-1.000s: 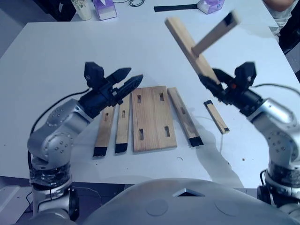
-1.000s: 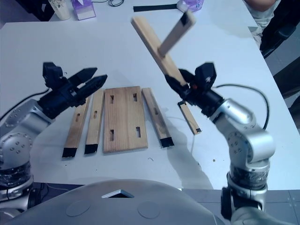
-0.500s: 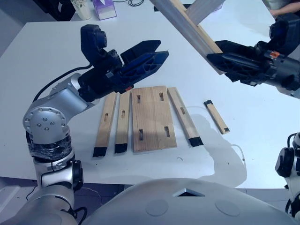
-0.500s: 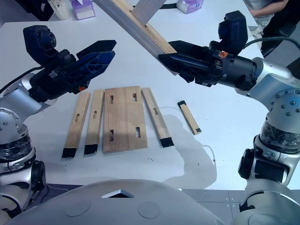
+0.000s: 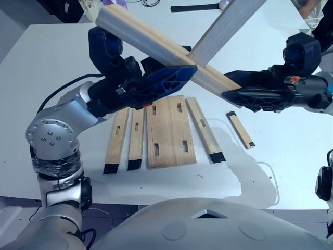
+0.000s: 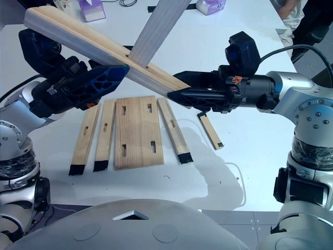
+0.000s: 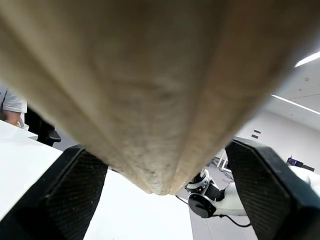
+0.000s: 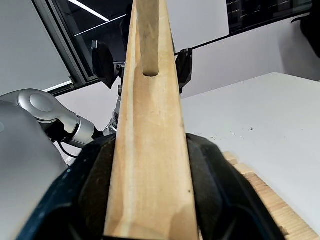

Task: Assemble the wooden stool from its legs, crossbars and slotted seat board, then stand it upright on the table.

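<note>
Aloft, right claw gripping leg, crossbar slotted

My left arm: elbow bent low at my left side, forearm raised and angled inward. My left gripper: fingers spread, one either side of the wooden leg. My right arm: forearm near level, pointing inward. My right gripper: fingers clamped against both faces of that leg. The two grippers' tips are near each other, not touching.
</note>
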`<state>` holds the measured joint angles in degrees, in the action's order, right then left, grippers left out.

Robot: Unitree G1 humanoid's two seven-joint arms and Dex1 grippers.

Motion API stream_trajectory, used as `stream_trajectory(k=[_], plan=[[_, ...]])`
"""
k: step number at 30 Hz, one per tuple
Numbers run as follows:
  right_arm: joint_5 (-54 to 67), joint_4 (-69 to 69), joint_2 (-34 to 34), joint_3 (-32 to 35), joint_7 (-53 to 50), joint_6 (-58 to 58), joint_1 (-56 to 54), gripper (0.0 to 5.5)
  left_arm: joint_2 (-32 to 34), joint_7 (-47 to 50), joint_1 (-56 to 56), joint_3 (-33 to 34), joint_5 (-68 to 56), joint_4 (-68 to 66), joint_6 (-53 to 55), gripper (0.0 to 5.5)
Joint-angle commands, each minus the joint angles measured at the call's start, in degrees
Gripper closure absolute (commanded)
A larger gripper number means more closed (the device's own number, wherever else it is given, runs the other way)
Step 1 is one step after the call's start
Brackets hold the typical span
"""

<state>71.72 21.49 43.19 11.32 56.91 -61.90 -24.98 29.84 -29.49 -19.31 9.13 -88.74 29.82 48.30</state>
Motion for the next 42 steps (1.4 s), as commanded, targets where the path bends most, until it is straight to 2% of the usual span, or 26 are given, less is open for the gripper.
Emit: stream_trajectory(k=[1, 5, 7, 12, 18, 19, 24, 27, 32, 36, 39, 42], plan=[[-0.7, 0.9, 1.1, -1.0, 1.0, 0.4, 0.4, 3.45, 0.9, -0.7, 0.0, -1.0, 1.2, 0.6, 0.0, 1.7], [-1.4, 1.0, 1.5, -1.4, 1.5, 0.8, 0.6, 3.45, 1.1, -2.3, 1.0, -0.9, 1.4, 1.6, -0.3, 2.18], [-2.1, 1.3, 1.9, -1.7, 2.1, 1.1, 0.8, 3.45, 1.2, -2.5, 1.4, -1.0, 1.3, 1.8, -0.2, 2.69], [-3.5, 1.8, 2.6, -2.6, 3.5, 2.2, 1.3, 3.45, 2.0, -3.8, 2.5, -1.8, 1.5, 2.3, 0.3, 3.4], [-5.8, 2.6, 3.2, -3.2, 4.0, 3.3, 1.7, 3.45, 3.0, -5.3, 3.9, -2.3, 2.7, 3.0, 0.5, 3.4], [-7.4, 2.6, 3.3, -3.6, 3.6, 3.9, 1.9, 3.07, 3.1, -5.5, 4.0, -2.3, 2.8, 3.0, 0.4, 3.4], [-16.4, 2.9, 7.5, -7.6, 8.8, 9.7, 6.1, 2.21, 3.4, -5.4, 4.2, -1.7, 3.4, 2.8, -0.6, 3.4], [-22.2, 0.6, 10.2, -8.7, 11.7, 14.3, 9.3, 2.17, 4.6, -5.7, 3.3, -0.2, 6.0, 2.7, -1.8, 3.4], [-29.2, -6.6, 12.5, -5.6, 12.4, 20.7, 15.1, 2.17, 12.3, -9.6, 4.5, 5.4, 12.3, 2.4, -2.1, 3.41], [-30.7, -5.5, 12.4, -0.7, 10.9, 22.5, 22.3, 2.17, 19.2, -16.1, 7.1, 9.2, 16.0, 3.6, -1.9, 3.41], [-31.2, -1.4, 11.3, 2.8, 8.8, 23.3, 29.2, 2.17, 25.0, -24.5, 15.4, 11.3, 24.3, 7.9, -4.3, 3.41], [-31.5, 2.2, 9.9, 5.0, 6.2, 23.7, 33.8, 2.17, 28.1, -33.2, 23.6, 10.0, 36.0, 8.6, -11.7, 3.41]])
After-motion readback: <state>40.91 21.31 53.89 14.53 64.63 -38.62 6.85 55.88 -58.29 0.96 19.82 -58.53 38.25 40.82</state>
